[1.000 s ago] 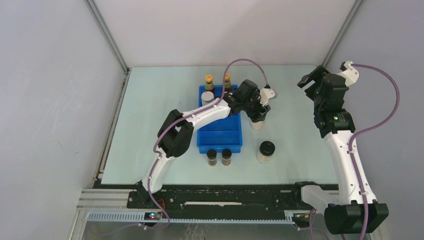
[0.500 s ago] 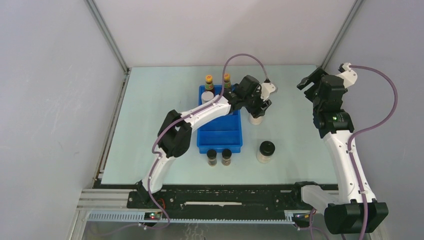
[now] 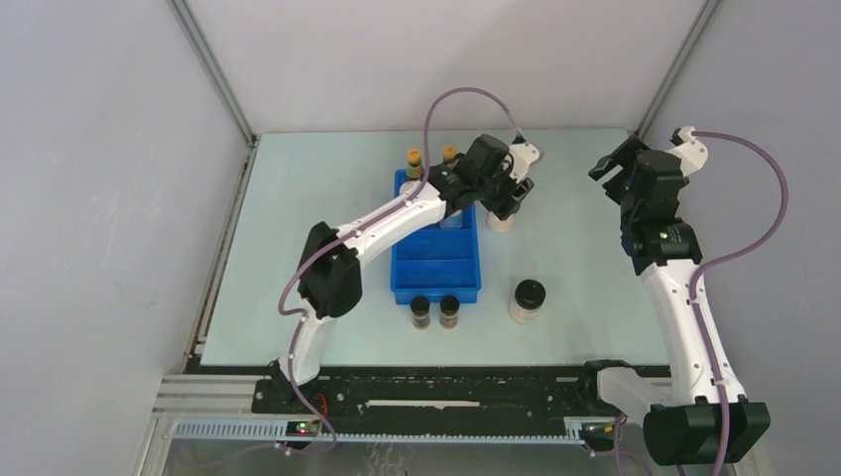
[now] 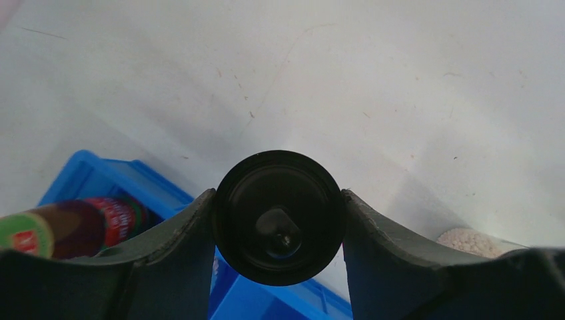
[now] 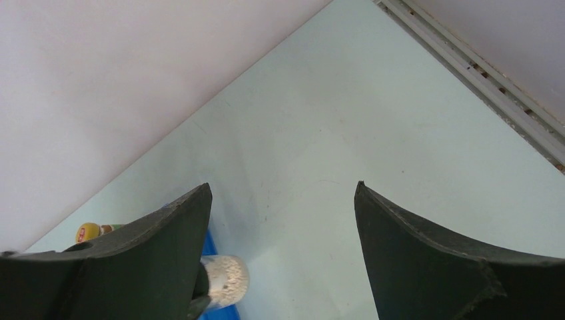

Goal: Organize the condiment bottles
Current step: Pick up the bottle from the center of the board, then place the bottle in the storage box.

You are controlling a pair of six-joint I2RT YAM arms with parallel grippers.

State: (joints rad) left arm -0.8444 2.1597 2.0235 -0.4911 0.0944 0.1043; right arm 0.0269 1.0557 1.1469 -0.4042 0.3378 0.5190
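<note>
The table (image 3: 298, 198) carries the blue tray (image 3: 436, 273) at its centre. The left gripper (image 4: 278, 193) is clamped on the black lid of a pale jar (image 4: 278, 217). Over the last second that jar has travelled toward 12 o'clock along the tray's 3 o'clock wall, probably bound for a far compartment. The right gripper (image 5: 282, 187) hangs open and empty at 2 o'clock. The second pale jar (image 3: 527, 300) and the tiny dark jars (image 3: 420, 311) wait outside the tray, at 5 to 6 o'clock. The label on the red sauce bottle (image 4: 86, 227) is too blurred to read.

Blue tray (image 3: 436, 270) — black-lidded, seemingly pale jar (image 4: 278, 217)
</note>
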